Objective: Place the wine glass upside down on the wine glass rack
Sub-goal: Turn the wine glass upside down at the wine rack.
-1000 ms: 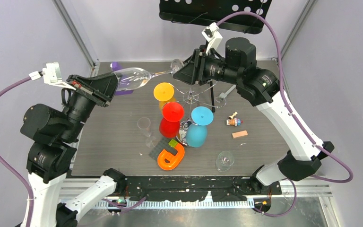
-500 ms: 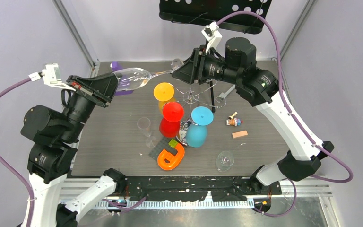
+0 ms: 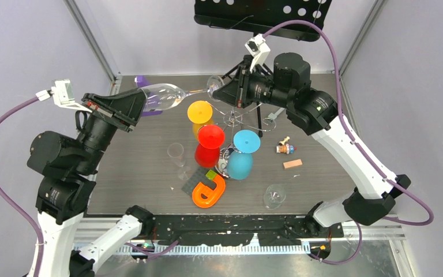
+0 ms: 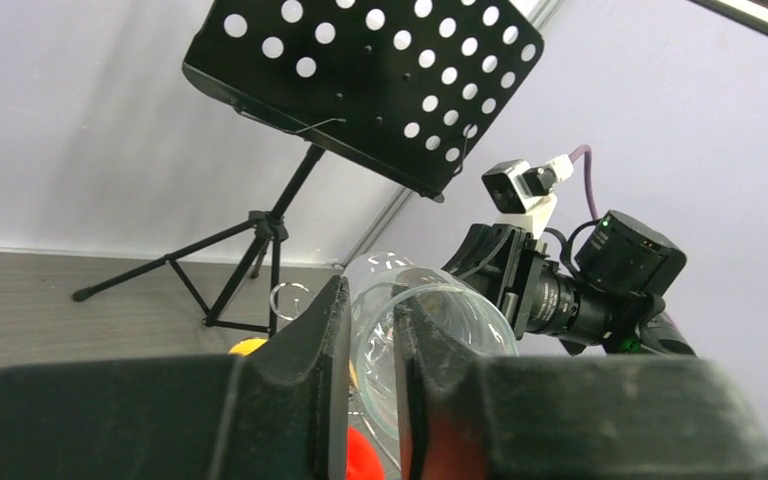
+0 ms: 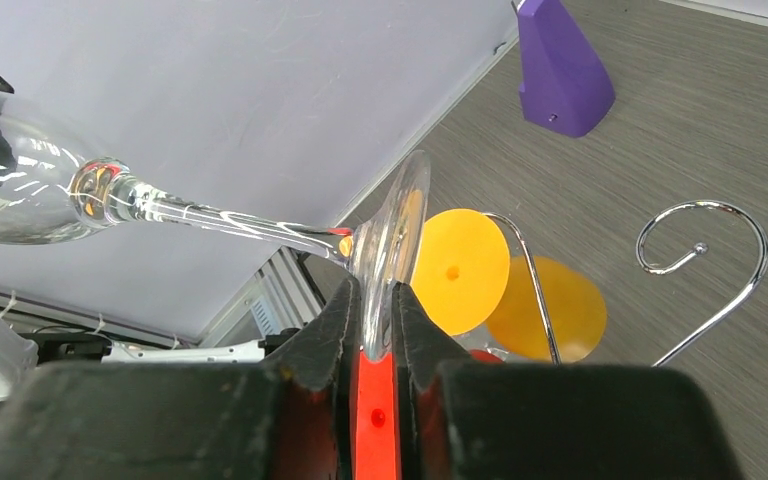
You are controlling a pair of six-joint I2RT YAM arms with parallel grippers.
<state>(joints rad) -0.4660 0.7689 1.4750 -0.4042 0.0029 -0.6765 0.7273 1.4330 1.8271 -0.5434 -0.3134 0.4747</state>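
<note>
A clear wine glass (image 3: 164,95) lies sideways in the air, above the table's far left. My left gripper (image 3: 141,101) is shut on the bowl's rim (image 4: 440,320), with one finger inside and one outside; in its wrist view the gripper (image 4: 372,340) fills the bottom. My right gripper (image 3: 216,89) is shut on the edge of the glass's foot (image 5: 390,240); its wrist view shows the gripper (image 5: 375,300) at bottom centre. The chrome wine glass rack (image 3: 231,118) stands just below and right of the foot. It holds yellow (image 3: 199,112), red (image 3: 210,144) and blue (image 3: 243,153) cups upside down. A free curled arm (image 5: 705,240) shows at right.
A black music stand (image 3: 259,17) stands at the back. On the table are two clear glasses (image 3: 175,151) (image 3: 274,196), an orange piece (image 3: 209,190) on a dark plate, a purple object (image 3: 143,81), a small figure (image 3: 285,148) and a tan block (image 3: 292,164).
My right gripper has closed on the edge of the glass's foot. The left arm and the bowl have barely moved.
</note>
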